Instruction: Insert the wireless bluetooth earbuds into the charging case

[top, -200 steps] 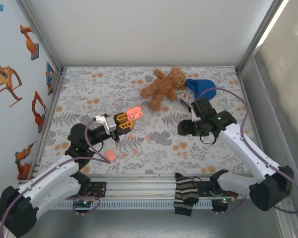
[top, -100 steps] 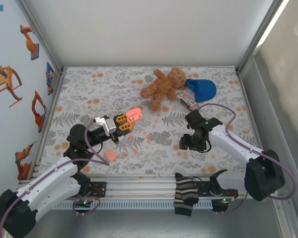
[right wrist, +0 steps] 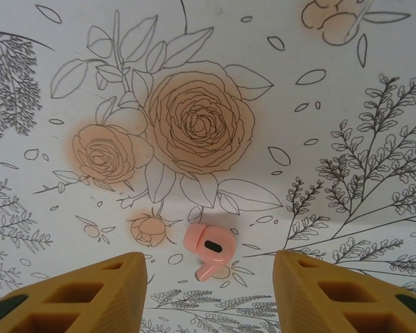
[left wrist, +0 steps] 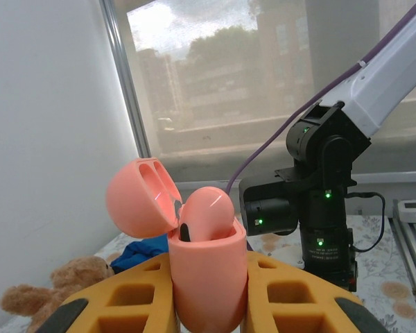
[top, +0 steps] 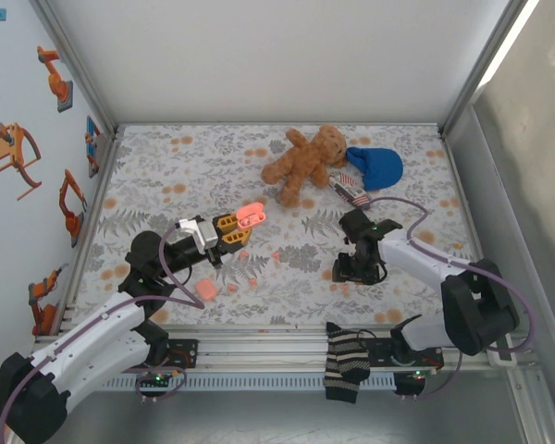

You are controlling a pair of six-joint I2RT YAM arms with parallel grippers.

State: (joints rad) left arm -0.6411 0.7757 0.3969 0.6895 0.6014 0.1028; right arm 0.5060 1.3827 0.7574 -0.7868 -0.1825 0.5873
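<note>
Here, a glossy, rounded earbud (right wrist: 209, 250) dots the floral table (right wrist: 333, 104).

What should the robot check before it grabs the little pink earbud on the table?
1. Grip of the left tool on the charging case: ok.
2. Case lid open: ok.
3. Empty slot in the case: cannot tell; one seated earbud shows.
4. The loose earbud lies between the fingers of the right tool: ok.
5. Fingers gripping that earbud: not ok, both stand clear.
</note>
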